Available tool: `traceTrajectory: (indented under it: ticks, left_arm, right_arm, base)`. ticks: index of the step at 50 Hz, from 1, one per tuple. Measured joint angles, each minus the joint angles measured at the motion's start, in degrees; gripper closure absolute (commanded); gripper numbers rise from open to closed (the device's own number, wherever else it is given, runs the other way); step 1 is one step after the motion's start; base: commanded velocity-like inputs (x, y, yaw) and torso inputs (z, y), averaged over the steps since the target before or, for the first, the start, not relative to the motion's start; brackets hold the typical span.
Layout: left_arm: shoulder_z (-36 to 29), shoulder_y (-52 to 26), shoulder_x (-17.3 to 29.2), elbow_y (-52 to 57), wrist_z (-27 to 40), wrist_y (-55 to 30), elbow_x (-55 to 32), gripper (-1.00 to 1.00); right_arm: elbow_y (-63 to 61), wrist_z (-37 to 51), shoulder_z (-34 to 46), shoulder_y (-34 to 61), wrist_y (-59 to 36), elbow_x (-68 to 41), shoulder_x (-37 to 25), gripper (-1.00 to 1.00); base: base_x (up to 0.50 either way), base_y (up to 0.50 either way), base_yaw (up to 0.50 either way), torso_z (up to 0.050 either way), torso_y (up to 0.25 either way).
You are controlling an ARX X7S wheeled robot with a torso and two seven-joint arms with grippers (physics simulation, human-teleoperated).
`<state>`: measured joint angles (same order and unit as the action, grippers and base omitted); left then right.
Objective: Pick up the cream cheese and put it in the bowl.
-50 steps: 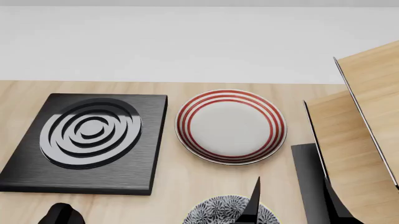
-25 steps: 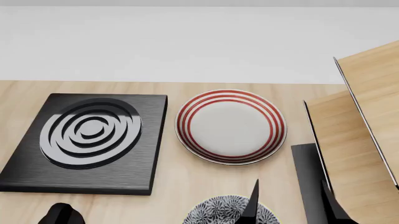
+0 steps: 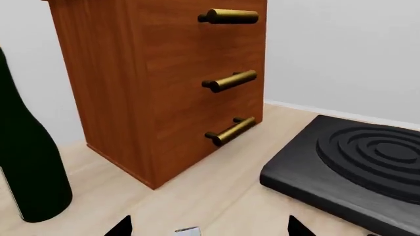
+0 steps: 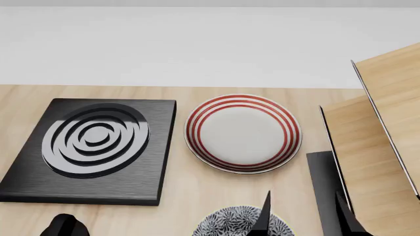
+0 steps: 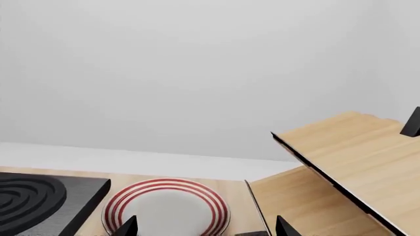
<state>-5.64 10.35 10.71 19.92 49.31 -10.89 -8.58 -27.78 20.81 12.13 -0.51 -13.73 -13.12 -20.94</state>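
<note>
Pale wood makes up the desk (image 4: 196,196) that carries everything we see from the head view. A black stove plate (image 4: 92,147) with grey concentric rings sits toward the desk's left edge, and just beside it, nearer the middle, lies a white plate (image 4: 243,133) with red rings. At the near edge the bowl (image 4: 229,222), black-and-white patterned, shows only its far rim, the rest cut off. A light wooden rack of slanted panels (image 4: 374,147) stands along the right edge.

Our right gripper (image 4: 303,216) shows as two dark fingertips at the near edge; one fingertip (image 4: 265,216) overlaps the bowl's rim in the picture, the other stands apart toward the rack. In the right wrist view the same gripper (image 5: 205,227) has its tips spread widely, with the plate showing between them and no object in the gap.

Our left gripper (image 3: 208,228) appears in the left wrist view as two dark tips set well apart, parted and grasping nothing we can see. Between those tips, at the picture's edge, a small pale corner (image 3: 187,230) pokes into view; we cannot tell whether it is the cream cheese. That view also shows a reddish-brown drawer cabinet (image 3: 164,83) with three brass handles, a dark green bottle (image 3: 29,162) beside it, and the stove plate's corner.
</note>
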Motion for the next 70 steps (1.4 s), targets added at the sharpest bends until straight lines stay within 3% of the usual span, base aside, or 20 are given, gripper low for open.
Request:
traceTrajectory:
  ticks: [70]
  left_arm:
    - [-3.9,3.2,-0.9,-16.2,0.8,11.4,0.4,-1.00]
  right_arm:
    - [0.6,0.6,1.4,0.3,-0.1,-0.3,-0.9,-1.00]
  base:
    - [0.00,0.00,0.00,0.000,0.000]
